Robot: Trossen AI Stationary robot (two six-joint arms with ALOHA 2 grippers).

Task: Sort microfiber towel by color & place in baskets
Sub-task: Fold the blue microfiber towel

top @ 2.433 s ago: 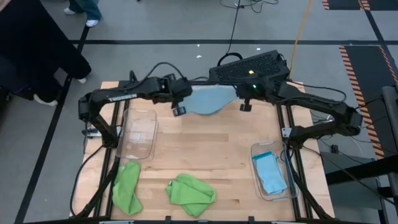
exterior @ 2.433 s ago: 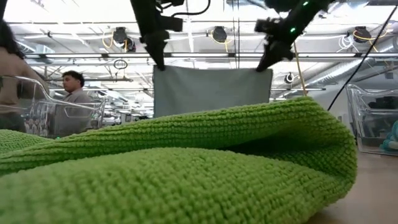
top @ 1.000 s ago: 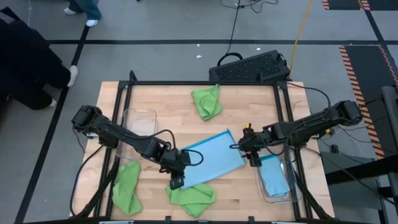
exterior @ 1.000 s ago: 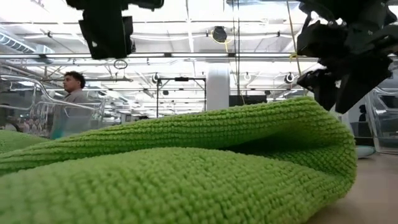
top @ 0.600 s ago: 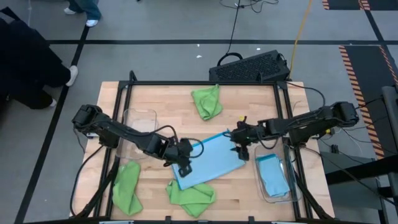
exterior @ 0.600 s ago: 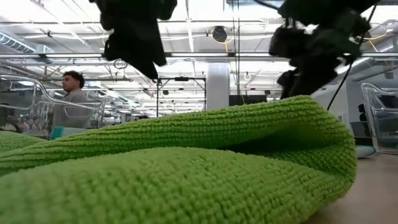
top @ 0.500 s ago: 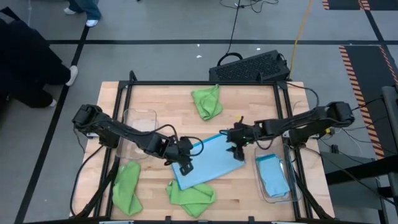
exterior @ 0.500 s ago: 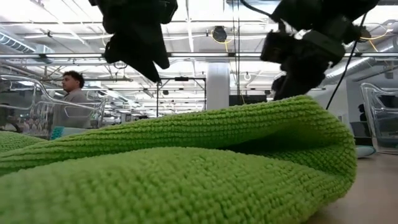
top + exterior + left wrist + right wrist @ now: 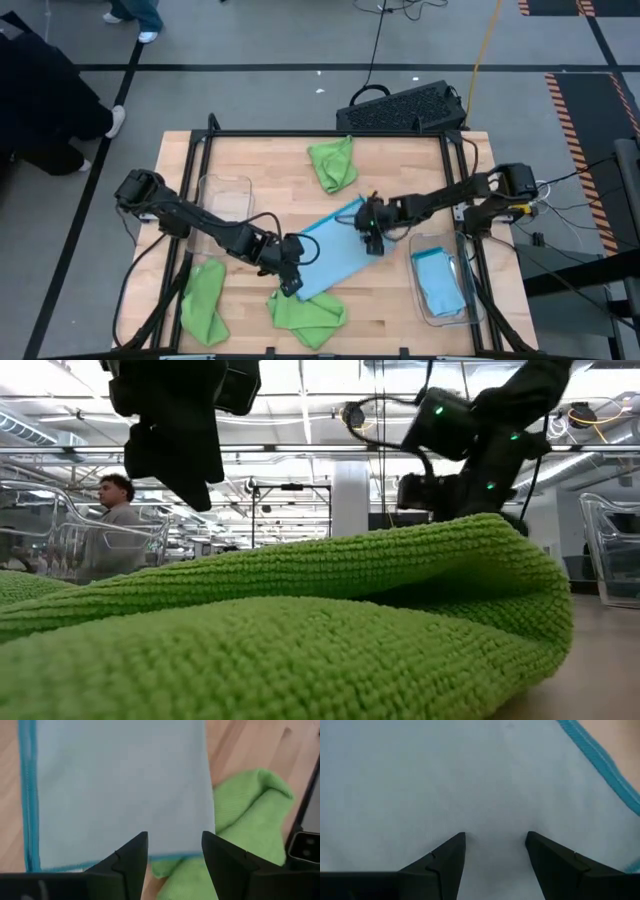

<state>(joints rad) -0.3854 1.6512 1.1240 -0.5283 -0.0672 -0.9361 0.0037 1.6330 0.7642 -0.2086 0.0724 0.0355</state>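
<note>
High view, blue towel flat mid-table, left end effector and right end effector parted, empty, at opposite edges

Bright, even overhead light; ceiling lamps glare in the low view, wrist views blurred.

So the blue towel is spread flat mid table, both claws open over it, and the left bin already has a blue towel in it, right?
Not quite. The high view shows the folded blue towel in the right bin; the left bin holds nothing visible. The rest stands: spread blue towel, left claw and right claw open.
</note>
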